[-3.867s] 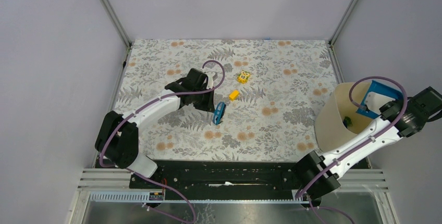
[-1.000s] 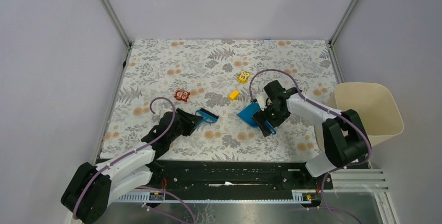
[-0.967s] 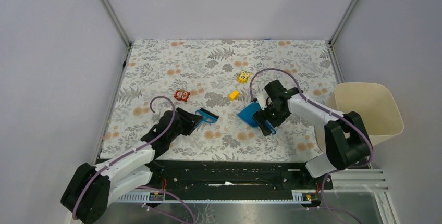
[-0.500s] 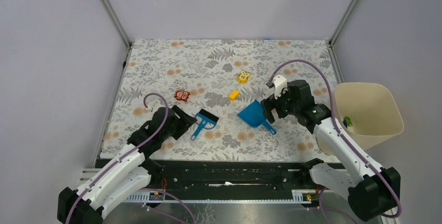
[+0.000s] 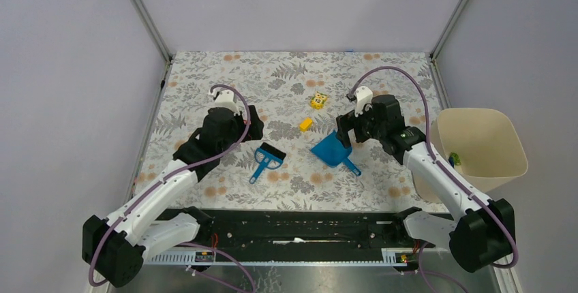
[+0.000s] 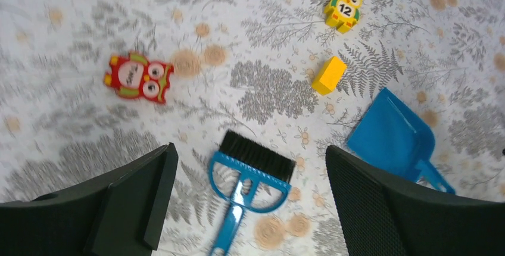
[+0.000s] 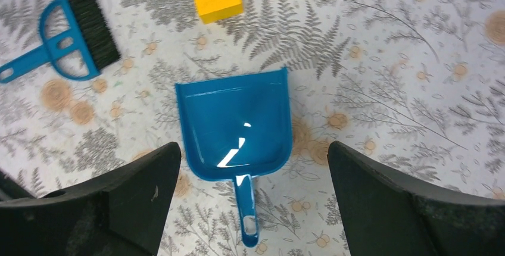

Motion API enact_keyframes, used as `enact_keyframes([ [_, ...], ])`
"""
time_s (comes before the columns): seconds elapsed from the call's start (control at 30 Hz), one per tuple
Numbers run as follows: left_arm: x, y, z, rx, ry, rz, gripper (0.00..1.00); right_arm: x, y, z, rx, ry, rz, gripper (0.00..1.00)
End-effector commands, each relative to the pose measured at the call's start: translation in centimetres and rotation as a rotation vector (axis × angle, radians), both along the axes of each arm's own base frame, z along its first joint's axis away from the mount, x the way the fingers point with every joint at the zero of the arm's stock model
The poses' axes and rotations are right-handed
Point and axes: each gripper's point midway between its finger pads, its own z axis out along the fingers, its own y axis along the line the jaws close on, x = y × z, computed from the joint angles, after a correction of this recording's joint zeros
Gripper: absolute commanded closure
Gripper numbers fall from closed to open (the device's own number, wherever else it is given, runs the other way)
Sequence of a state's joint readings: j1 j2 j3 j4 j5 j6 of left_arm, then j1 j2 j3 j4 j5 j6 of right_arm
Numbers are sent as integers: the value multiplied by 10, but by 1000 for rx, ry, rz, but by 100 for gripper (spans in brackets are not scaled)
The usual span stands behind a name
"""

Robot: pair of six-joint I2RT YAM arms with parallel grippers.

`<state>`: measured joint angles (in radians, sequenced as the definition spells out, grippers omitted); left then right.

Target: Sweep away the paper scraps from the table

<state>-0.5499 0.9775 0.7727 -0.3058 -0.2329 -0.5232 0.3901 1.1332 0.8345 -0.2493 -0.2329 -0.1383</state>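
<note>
The paper scraps show only as one small green wad inside the cream bin off the table's right edge. The blue brush lies flat on the table, bristles pointing away from the arms. My left gripper hovers above it, open, touching nothing. The blue dustpan rests empty on the cloth with its handle toward the arms. My right gripper hangs open above it, holding nothing.
A yellow block lies between brush and dustpan, a yellow owl toy beyond it. A red owl toy sits left of the brush, hidden under my left arm from above.
My left gripper opened, let go of the brush and rose away to the back. The brush now lies flat. My right arm pulled up and back off the dustpan.
</note>
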Motion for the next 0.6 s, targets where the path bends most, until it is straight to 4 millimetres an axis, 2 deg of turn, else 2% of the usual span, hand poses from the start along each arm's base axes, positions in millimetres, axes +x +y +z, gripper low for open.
enact_keyframes([
  [0.0, 16, -7, 44, 154, -265, -181, 1, 25, -11, 21, 0, -81, -125, 0],
  [0.13, 14, -11, 51, 125, -259, -191, 1, 30, -11, 43, -14, -128, -108, 0],
  [0.27, 16, -10, 39, 155, -237, -197, 1, 30, -19, 55, -51, -149, -119, 0],
  [0.37, 10, -14, 23, 153, -235, -235, 1, 32, -22, 56, -60, -155, -141, 0],
  [0.47, 6, -18, 23, 131, -278, -267, 1, 37, -21, 52, -65, -142, -145, 0],
  [0.57, 8, -17, 24, 137, -273, -257, 1, 37, -9, 51, -40, -112, -94, 0],
])
